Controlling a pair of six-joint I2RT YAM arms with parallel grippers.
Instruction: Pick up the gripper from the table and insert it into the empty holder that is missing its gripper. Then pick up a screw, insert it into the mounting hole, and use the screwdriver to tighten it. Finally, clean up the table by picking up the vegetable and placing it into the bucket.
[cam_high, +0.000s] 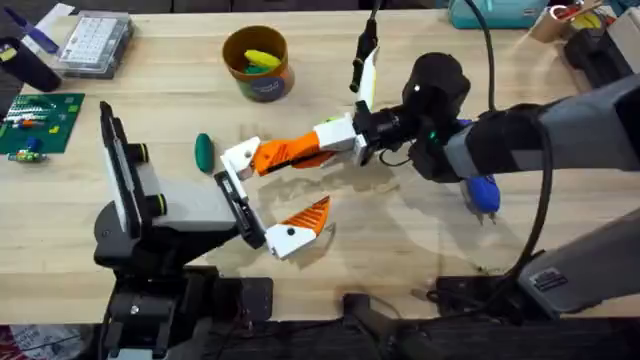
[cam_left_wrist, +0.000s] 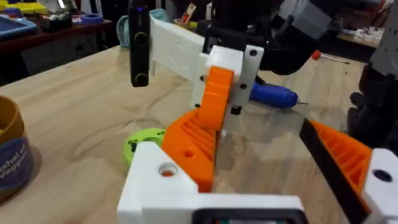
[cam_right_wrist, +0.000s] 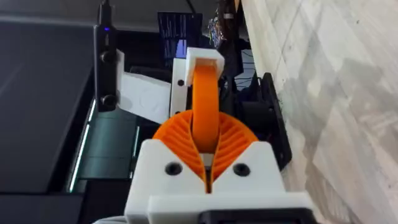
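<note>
Right claw (cam_high: 334, 140): clenched on the gripper (cam_high: 285, 150), its two orange ribbed pads pressing the finger from both sides near the thin end.
Gripper look: a long orange wedge, ribbed on one face, fixed to a white plastic base block with a small round hole.
Gripper position: lifted off the tabletop (cam_high: 400, 260) near its middle, lying roughly level, base block pointing toward the left arm.
Gripper contact: the base block sits against the far end of the holder (cam_high: 240, 205); whether it is fully seated cannot be told.
Holder: a flat black end plate on the grey-and-black left arm, with a white mounting block at each end.
Left claw (cam_high: 272, 195): spread wide and grasping nothing; the near mounting block carries its own orange ribbed finger.
Vegetable (cam_high: 204, 151): small and green, lying on the tabletop just beside the gripper's base block.
Bucket (cam_high: 258, 62): round, yellow-orange, dark label on its side, standing upright farther back, with yellow and green pieces inside.
Screwdriver (cam_high: 483, 190): stubby bright blue handle and short metal shaft, lying on the tabletop beside the right arm, well apart from the holder.
Far left: a green circuit board (cam_high: 40, 122) and a clear parts box (cam_high: 95, 42).
</note>
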